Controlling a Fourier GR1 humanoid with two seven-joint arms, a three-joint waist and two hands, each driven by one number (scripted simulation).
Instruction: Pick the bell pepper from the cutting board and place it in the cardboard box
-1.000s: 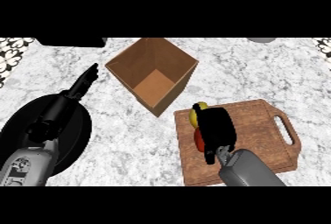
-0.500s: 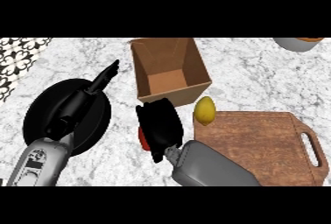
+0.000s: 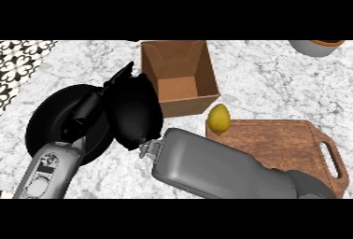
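- Just left of the cardboard box (image 3: 180, 74): right hand (image 3: 137, 114), back turned to the head view, a dark mass close by the box's left wall.
- Whether it's open or closed: can't tell, the underside is hidden.
- Its grey forearm (image 3: 214, 170) runs off toward the near-right of the box and crosses the near-left corner of the cutting board (image 3: 289, 140).
- Bell pepper: not visible anywhere. The bare part of the board near-right of the box shows none, and none shows inside the box. My guess: it's under/in the right hand, but not confirmed.
- Key relation: box opening lies right of the hand and a bit away from the robot, w/ the left wall between them. If the pepper is in hand, next move prob. needs a lift over that wall, then a shift right.
- Box stands open-topped, long axis running away from the robot; brown floor visible.
- Lemon (image 3: 218, 119) sits just near-right of the box, at the board's far-left edge, v. close to the forearm, so it could get nudged.
- Left hand (image 3: 88, 109): further left of the box, fingers straight, resting over a black plate (image 3: 48, 126). Right hand is the nearer one.
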